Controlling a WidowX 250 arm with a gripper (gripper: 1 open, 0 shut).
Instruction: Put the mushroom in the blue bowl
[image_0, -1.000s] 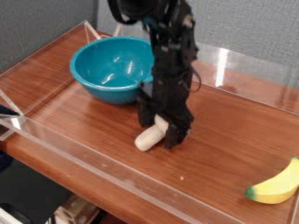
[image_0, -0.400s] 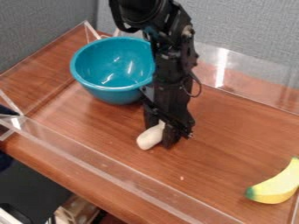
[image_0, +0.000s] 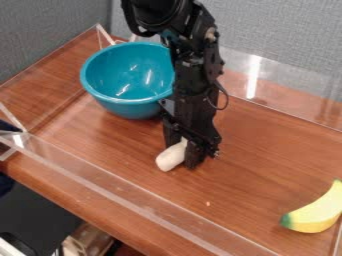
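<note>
I had my black gripper down at the wooden table, its jaws closed on the mushroom. The thick white stem stuck out from between my fingers toward the near side of the table; the cap I could not make out, as my own dark fingers covered that end. The mushroom was low, at the tabletop or barely above it, and I could not tell whether any of it was off the wood.

So the grasp looked made, and the carrying was all to do: the lift, the short trip across, the lowering and the release. The blue bowl stood upright behind the mushroom and off to one side, very near my arm, its mouth open to the camera. Nothing lay between it and the mushroom except the bowl's own wall, so I judged that I had to rise above the rim before moving over, or I would knock the bowl or scrape the mushroom loose.

The yellow banana lay well apart, by the table's other side, out of my way. A clear raised edge ran along the near side, and a grey wall stood behind, neither of them on the path I needed.
</note>
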